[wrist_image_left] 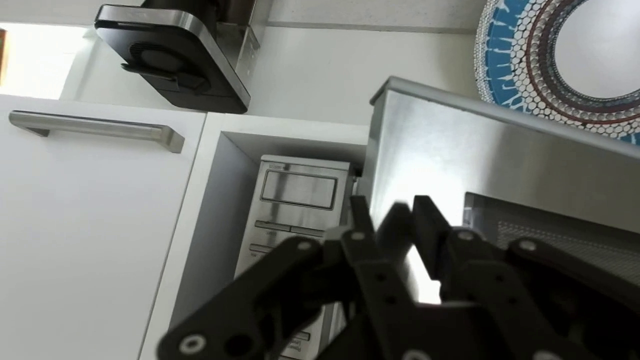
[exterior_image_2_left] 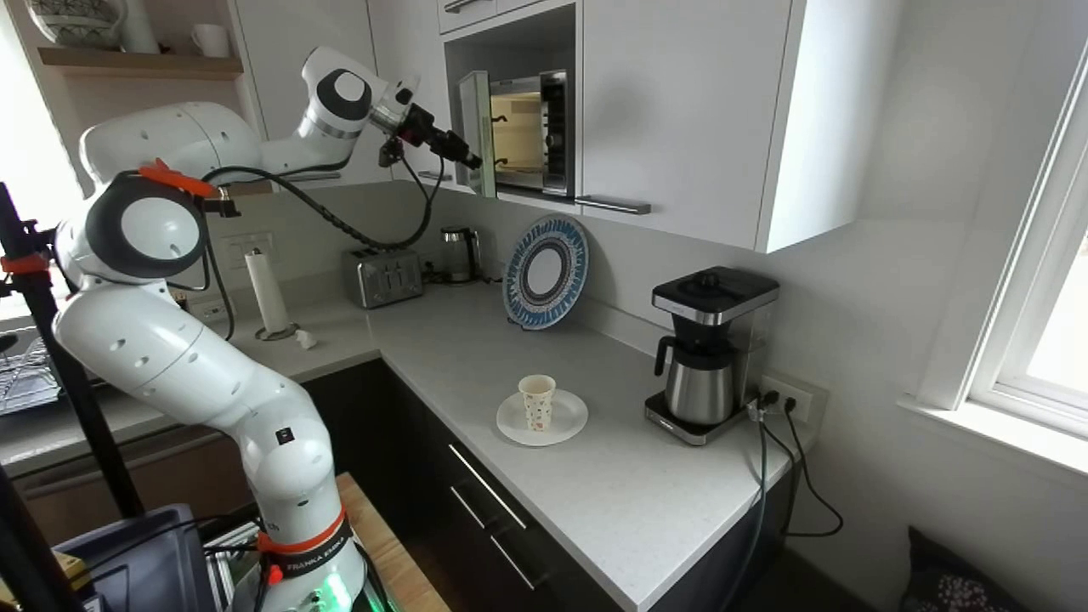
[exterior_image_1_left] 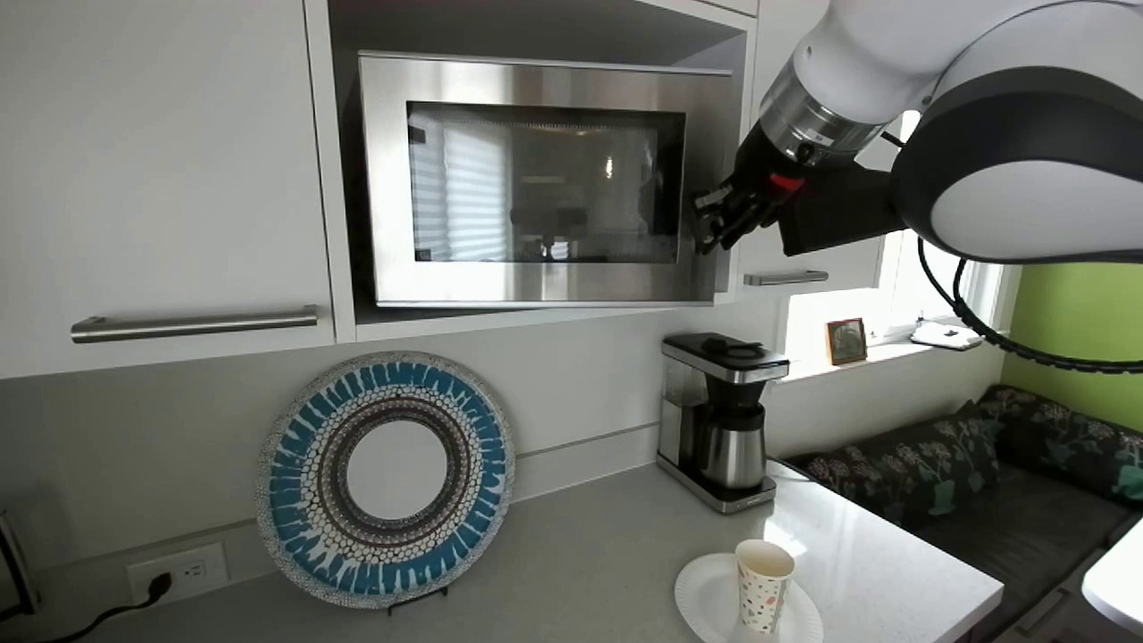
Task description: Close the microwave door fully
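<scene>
The microwave door [exterior_image_1_left: 546, 183] has a steel frame and dark glass. It stands ajar, with its free edge swung out of the cabinet niche. The door also shows in an exterior view [exterior_image_2_left: 473, 110], with the lit interior of the microwave [exterior_image_2_left: 555, 127] beside it. In the wrist view, a gap separates the door [wrist_image_left: 500, 150] from the microwave's button panel [wrist_image_left: 300, 210]. My gripper [exterior_image_1_left: 708, 223] is at the door's outer face near its free edge; I cannot tell if it touches. In the wrist view the gripper's fingertips [wrist_image_left: 389, 200] are partly apart, with nothing held between them.
White cabinet doors with bar handles [exterior_image_1_left: 786, 278] flank the niche. Below on the counter stand a coffee maker [exterior_image_1_left: 725, 420], a round blue patterned plate [exterior_image_1_left: 304, 464] and a paper cup [exterior_image_1_left: 763, 589] on a white plate [exterior_image_1_left: 701, 585]. The arm's cable [exterior_image_2_left: 340, 223] hangs under it.
</scene>
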Controlling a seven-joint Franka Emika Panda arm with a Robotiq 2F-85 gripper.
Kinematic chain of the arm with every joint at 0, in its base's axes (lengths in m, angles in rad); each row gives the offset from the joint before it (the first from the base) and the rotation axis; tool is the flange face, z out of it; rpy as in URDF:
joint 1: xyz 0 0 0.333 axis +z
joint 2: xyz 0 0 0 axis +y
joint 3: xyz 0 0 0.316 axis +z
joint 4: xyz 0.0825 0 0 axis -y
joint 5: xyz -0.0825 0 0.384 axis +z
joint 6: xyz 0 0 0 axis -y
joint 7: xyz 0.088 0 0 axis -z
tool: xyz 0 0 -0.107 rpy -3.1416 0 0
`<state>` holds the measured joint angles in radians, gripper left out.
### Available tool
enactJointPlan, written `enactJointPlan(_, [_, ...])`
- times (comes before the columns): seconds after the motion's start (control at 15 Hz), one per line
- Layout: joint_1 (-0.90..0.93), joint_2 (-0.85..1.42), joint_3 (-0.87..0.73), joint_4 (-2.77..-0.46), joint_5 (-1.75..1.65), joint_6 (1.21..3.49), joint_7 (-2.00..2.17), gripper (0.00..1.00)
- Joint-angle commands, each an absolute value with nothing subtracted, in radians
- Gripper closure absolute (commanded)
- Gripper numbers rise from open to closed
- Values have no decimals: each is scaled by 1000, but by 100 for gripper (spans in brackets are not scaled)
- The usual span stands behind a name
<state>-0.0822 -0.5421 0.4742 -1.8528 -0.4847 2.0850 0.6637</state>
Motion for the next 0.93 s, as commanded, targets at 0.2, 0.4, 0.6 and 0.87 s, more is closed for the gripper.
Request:
enactJointPlan(0.2, [-92,-463,459,-1854,-551,2244,737,100])
enactJointPlan(0.4, [-95,-414,449,-1861,-556,2414,755,100])
enactJointPlan(0.6, [-105,-366,442,-1857,-568,2536,765,100])
enactJointPlan(0.87, [-134,-329,429,-1849,-617,2627,782,100])
